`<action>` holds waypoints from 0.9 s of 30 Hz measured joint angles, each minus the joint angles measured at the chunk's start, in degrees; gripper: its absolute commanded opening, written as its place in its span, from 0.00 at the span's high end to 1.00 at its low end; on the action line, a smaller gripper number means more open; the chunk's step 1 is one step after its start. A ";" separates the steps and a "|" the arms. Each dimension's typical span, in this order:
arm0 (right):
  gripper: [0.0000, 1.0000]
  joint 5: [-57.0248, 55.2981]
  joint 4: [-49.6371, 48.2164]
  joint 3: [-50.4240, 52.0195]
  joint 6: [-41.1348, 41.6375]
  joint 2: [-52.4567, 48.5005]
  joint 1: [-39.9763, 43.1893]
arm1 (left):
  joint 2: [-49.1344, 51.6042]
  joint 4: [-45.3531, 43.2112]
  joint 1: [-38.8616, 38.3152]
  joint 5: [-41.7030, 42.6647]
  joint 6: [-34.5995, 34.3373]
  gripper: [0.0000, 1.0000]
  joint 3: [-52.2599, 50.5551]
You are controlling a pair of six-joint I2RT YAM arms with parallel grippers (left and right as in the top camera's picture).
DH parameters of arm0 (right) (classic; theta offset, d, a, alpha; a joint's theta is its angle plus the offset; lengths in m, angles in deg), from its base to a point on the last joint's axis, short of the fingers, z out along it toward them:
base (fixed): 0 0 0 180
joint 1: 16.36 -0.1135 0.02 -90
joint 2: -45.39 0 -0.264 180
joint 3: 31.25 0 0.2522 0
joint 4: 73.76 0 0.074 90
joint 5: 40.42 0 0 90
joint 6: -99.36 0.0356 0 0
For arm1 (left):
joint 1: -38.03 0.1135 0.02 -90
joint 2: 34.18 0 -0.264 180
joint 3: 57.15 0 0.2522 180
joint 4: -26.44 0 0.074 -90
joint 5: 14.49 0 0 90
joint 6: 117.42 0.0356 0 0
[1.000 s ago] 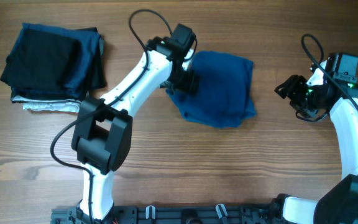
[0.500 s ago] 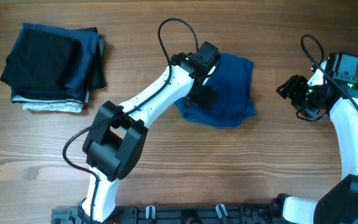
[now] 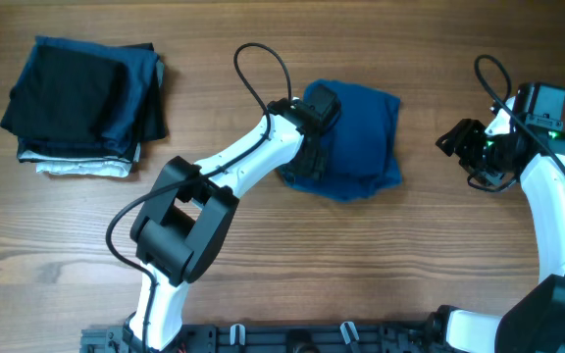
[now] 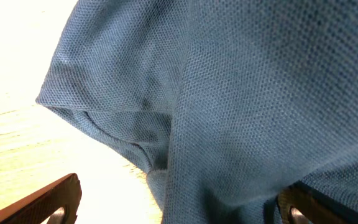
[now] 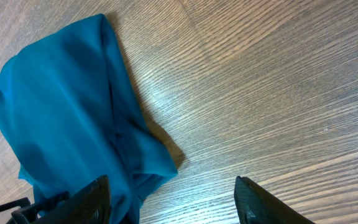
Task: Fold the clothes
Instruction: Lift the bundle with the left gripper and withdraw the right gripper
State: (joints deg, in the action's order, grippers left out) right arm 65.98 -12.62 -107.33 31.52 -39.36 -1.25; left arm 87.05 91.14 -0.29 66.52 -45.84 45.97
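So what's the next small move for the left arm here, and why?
Likely close the left gripper on the blue garment. Its fingers stand spread with fabric between them, so a pinch looks ready. The garment lies rumpled, not squared like the folded stack, and the right gripper sits open, apart from the cloth.

arms: 2 | loose blue garment: 1 | folded stack: 1

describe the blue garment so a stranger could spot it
On the wooden table, look mid-table by the left gripper. The blue garment lies there, loosely bunched. Unlike the neat dark stack far left, it is brighter and alone.
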 measured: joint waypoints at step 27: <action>0.01 -0.39 -0.39 0.04 -0.81 0.00 0.00 | -1.88 -12.39 1.86 11.87 -8.00 0.96 -8.07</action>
State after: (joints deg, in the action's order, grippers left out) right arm 65.59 -13.02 -107.29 30.71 -39.36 -1.25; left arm 85.17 78.74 1.57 78.39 -53.84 37.91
